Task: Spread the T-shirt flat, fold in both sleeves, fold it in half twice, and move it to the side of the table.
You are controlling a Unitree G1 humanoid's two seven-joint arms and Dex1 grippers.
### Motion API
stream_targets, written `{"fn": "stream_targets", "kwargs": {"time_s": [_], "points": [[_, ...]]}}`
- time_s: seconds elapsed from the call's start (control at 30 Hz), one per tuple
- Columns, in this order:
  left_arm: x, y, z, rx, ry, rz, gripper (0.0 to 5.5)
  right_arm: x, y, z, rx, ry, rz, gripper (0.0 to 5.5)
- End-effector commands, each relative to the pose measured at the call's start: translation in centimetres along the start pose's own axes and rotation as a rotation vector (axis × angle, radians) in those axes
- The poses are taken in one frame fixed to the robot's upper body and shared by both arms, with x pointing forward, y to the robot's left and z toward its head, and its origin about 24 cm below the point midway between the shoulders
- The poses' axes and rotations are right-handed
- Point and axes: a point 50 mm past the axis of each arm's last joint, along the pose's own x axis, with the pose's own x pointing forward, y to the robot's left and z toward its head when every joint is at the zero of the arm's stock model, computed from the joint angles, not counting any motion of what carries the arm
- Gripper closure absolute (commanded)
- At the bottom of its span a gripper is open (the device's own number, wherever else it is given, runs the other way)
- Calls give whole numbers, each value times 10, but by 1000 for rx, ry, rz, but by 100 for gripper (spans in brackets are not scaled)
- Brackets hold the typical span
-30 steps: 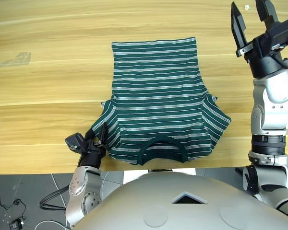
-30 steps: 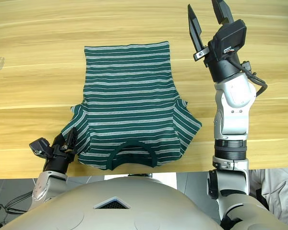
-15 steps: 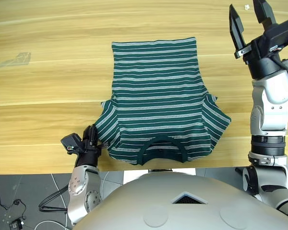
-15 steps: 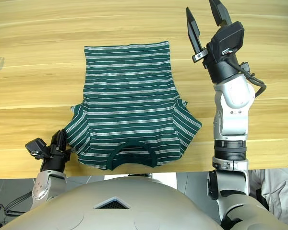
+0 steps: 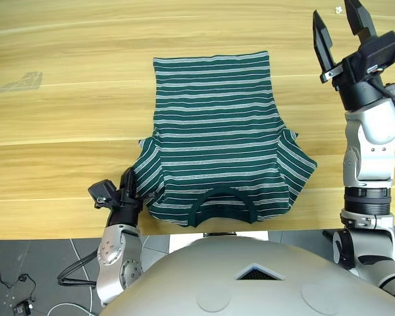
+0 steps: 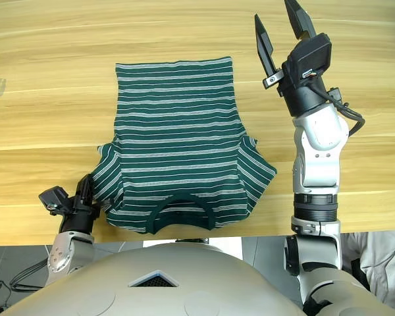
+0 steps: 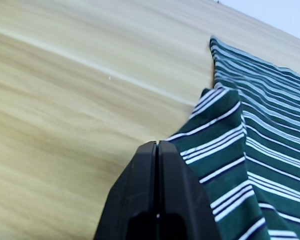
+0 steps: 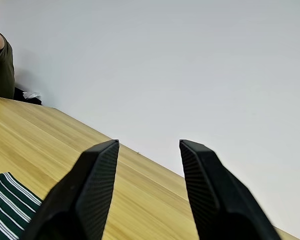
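- Left eye view showed the T-shirt [image 5: 214, 125] lying mid-table [image 5: 66, 131], hem toward 12 o'clock and collar [image 5: 222, 201] toward 6 o'clock at the near edge, with both sleeves spread and not yet folded.
- The left gripper [image 5: 127, 189] sat at 8 o'clock of the shirt, clenched, its tip touching the edge of the left sleeve [image 7: 225, 125]. No cloth showed between the fingers, so a lift from there would likely come up without the sleeve.
- If it pushed forward while clenched, it could bunch the sleeve under the body and spoil the flat lay.
- The collar lay close to the near table edge, so a tug toward 6 o'clock might drag the shirt off the table.
- The right gripper [image 5: 334, 13] hung released and raised at 1 o'clock of the shirt, well apart from the right sleeve [image 5: 296, 161] at 4 o'clock. With nothing pinning that side, a one-sided pull could skew the whole garment.
- A pinch taken too deep might catch both layers and fold the body along with the sleeve.
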Motion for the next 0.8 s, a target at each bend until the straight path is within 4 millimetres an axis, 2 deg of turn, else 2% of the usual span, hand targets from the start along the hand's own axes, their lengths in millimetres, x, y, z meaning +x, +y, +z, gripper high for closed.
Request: {"fn": "stream_targets", "kwargs": {"time_s": [0.03,0.13,0.3,0.57,0.7,0.8], "points": [[1,-5,12,64,-75,-41,548,2,1,-1,-5,5,11,323],[1,-2,12,75,-84,-22,548,2,2,-1,-5,4,14,323],[1,5,12,93,-98,11,471,2,3,-2,-6,8,16,323],[1,-14,16,98,-132,-113,349,1,4,-5,-3,16,12,323],[2,0,8,74,-77,-22,280,0,4,-5,-3,16,8,323],[3,9,1,42,-28,55,280,0,4,-5,-3,16,7,323]]}}
